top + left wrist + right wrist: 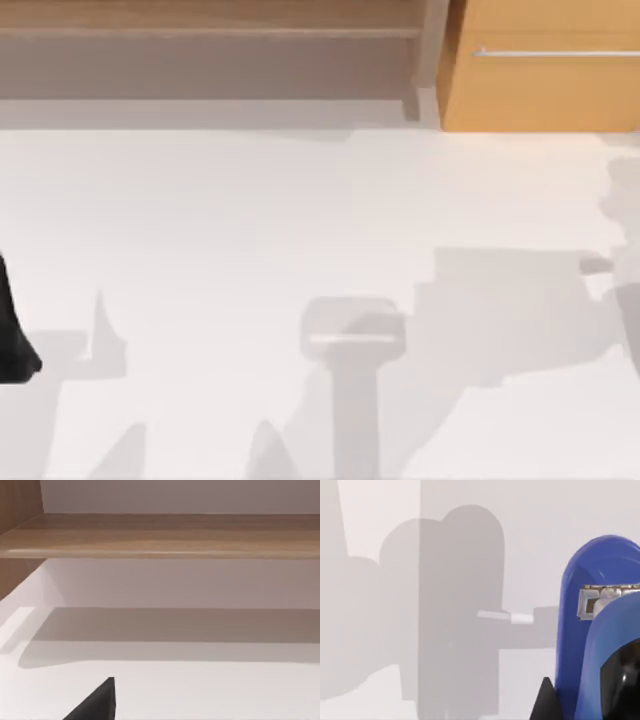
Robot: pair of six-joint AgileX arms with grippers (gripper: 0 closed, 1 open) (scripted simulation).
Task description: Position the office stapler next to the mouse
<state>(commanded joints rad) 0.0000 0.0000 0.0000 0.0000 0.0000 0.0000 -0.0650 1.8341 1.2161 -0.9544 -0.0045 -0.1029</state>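
Observation:
The office stapler [592, 630] is blue with a metal staple channel, and it looms very close in the right wrist view. My right gripper [585, 695] is shut on it, with one black fingertip [545, 702] beside the blue body and a black pad over its other side. The white table lies well below it, crossed by arm shadows. The mouse is out of view. My left arm [12, 335] is a dark shape at the table's left edge, and a black part of my left gripper [97, 702] hangs above bare table.
A wooden shelf [200, 30] runs along the back of the table [200, 220]. An orange-wood cabinet [540, 90] with a metal handle bar stands at the back right. Grey arm shadows fall across the table's middle and right.

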